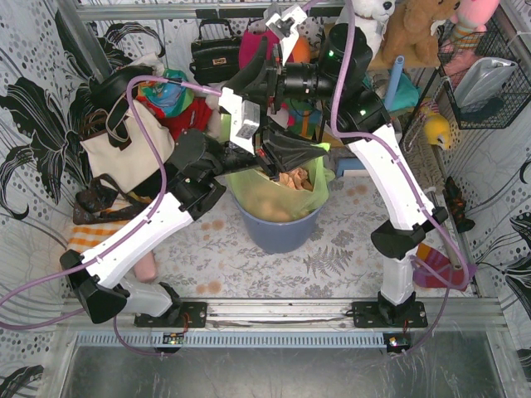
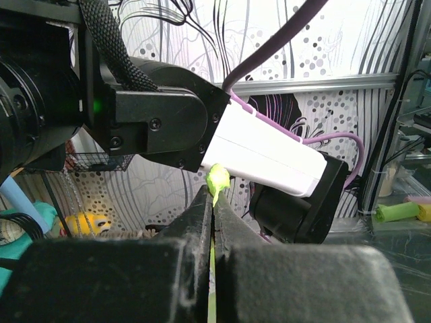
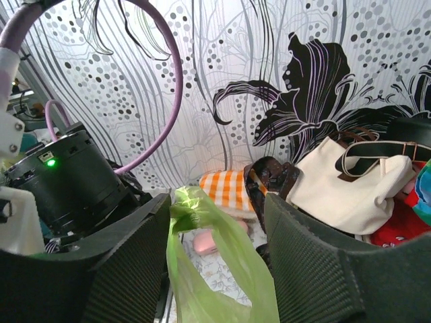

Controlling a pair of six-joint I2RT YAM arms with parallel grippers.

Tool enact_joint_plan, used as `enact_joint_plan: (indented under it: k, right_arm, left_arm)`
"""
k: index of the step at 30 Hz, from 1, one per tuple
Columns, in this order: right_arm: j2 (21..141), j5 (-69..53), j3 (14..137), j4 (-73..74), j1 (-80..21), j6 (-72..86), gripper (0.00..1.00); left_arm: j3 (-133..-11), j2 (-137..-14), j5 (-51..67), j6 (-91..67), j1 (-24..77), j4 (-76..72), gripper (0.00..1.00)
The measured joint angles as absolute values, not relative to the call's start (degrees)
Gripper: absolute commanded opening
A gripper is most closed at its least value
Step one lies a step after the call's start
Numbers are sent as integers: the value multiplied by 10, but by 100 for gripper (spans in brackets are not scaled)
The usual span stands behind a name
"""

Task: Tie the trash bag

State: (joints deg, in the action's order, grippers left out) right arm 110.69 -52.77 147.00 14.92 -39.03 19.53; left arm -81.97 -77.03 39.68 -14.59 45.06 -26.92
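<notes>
The light-green trash bag (image 1: 274, 195) sits in a round blue-grey bin (image 1: 278, 234) at the table's middle, with crumpled brown paper (image 1: 299, 178) showing at its mouth. My left gripper (image 1: 315, 152) reaches right over the bag's rim. In the left wrist view it (image 2: 214, 196) is shut on a thin strip of the bag (image 2: 217, 179) that sticks out past the tips. My right gripper (image 1: 249, 76) points left above the bin. In the right wrist view it (image 3: 219, 205) is open, and a pulled-up flap of the bag (image 3: 215, 269) hangs between the jaws, against the left finger.
A cream tote bag (image 1: 124, 151) with black straps stands at the left. A black handbag (image 1: 214, 54) and plush toys (image 1: 415, 29) line the back. A wire basket (image 1: 489, 79) hangs at the right. An orange checked cloth (image 3: 225, 188) lies in front of the tote.
</notes>
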Motion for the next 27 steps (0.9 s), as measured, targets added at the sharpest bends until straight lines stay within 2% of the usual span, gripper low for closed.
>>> enact_joint_plan:
  k: [2,7,11,13,21,24,27]
  right_arm:
    - [1107,-522,1470,149,-395,194,50]
    - [1107,-516,1470,148,-402,190,28]
    - [1107,-512,1470,147,-404,186,5]
    - [1107,-505,1470,147,-405,186,0]
    - [1096,-458,1452,145,-408,185,2]
    - [1088,-449,1450,145,-410,184,26]
    - [1079,-443,1450,146,-410,183,41]
  left_arm:
    - [-818,-770,397,-146,451,-268,3]
    - [-818,-770,397,-146,451,-261,3]
    - [-818,-770,396,-145,451,-259,4]
    - [-818,-770,396,-145,451,-258,3]
    - [-818,-770,393,-145,451,-257,3]
    - [-818,-770,392,-145,451,-257,3]
    - [-818,-770,392,-145,451,-257,3]
